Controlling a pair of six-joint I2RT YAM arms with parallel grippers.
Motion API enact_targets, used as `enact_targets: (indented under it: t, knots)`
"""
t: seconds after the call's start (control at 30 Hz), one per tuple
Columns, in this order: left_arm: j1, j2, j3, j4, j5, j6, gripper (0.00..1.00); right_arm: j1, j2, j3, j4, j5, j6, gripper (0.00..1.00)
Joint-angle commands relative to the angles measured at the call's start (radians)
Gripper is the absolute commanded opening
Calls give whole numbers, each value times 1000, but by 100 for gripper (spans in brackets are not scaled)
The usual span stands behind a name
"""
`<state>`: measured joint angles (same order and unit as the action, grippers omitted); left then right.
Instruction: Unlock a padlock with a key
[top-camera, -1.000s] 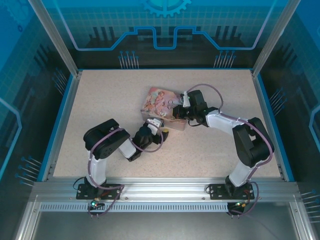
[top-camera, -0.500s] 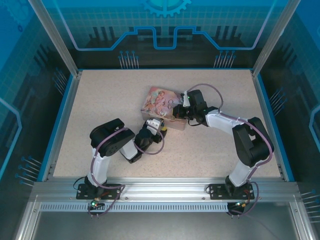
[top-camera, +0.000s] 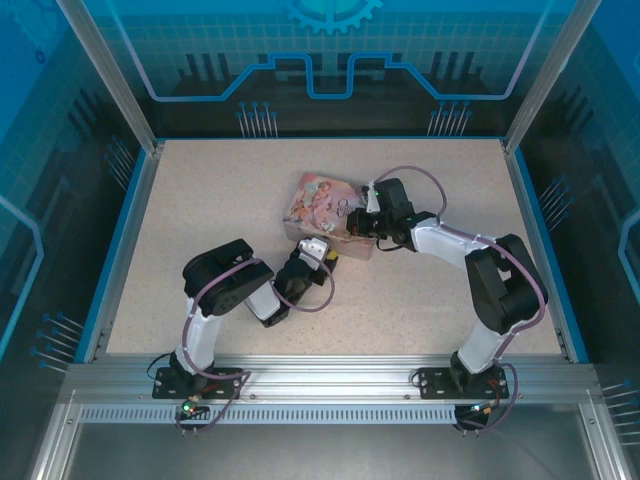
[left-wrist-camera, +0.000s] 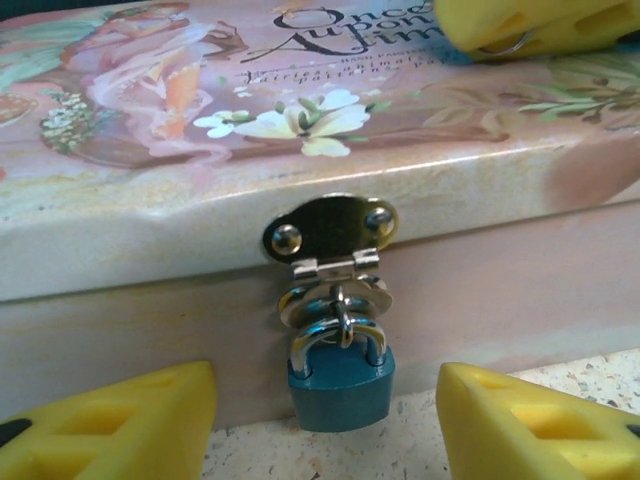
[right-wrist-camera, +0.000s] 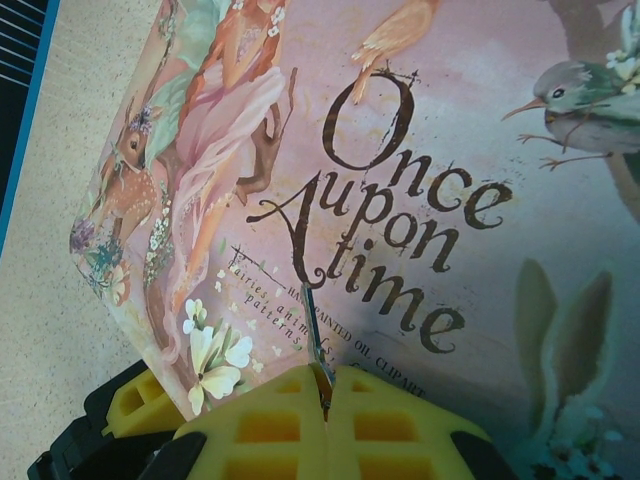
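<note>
The padlock (left-wrist-camera: 342, 378), small and blue with a silvery shackle, hangs from the brass hasp (left-wrist-camera: 332, 232) on the front wall of the pink pictured tin (left-wrist-camera: 200, 120); in the left wrist view it sits at the lower middle of the frame, close against the tin's wall and low over the speckled surface (left-wrist-camera: 400, 452); whether it touches the surface I cannot tell. The left fingers (left-wrist-camera: 120, 425) stand spread, one yellow pad at the lower left of the frame and the other at the lower right; the padlock lies between them, apart from both.

In the right wrist view the right fingers (right-wrist-camera: 250, 430) fill the bottom of the frame, pressed together and pinching the key (right-wrist-camera: 313, 335); its thin dark blade sticks out of the seam between the pads toward the middle of the frame, over the tin's lid just below the lettering "Once upon a time"; whether the tip touches the lid I cannot tell. One of these yellow pads also shows at the upper right of the left wrist view, above the lid, with a small metal ring (left-wrist-camera: 505, 45) under it.

From above, the tin (top-camera: 320, 205) lies near the middle of the surface (top-camera: 200, 200), slightly above the centre of the frame; the left arm reaches its near wall from the lower left; the right arm comes in from the right, its wrist over the tin's right end.
</note>
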<state>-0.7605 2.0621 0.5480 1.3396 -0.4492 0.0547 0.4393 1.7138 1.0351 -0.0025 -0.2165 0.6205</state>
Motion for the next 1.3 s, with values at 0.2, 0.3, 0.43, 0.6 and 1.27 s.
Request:
enact_targets:
  t: [0.2,0.3,0.43,0.6,1.27]
  knots:
    - [-8,14,47,-29,-1,-36,47,4,14,12,-67,21,-18,0]
    - [-7,13,46,-33,-8,-43,41,4,12,13,-68,22,-19,0]
    - [-5,7,45,-45,-17,-55,33,5,8,13,-68,21,-22,0]
    - [9,-16,40,-86,-7,-92,29,5,-3,11,-69,20,-27,0]
    - [105,-255,243,-796,248,-352,16,-17,-302,-196,-41,49,-112,0]
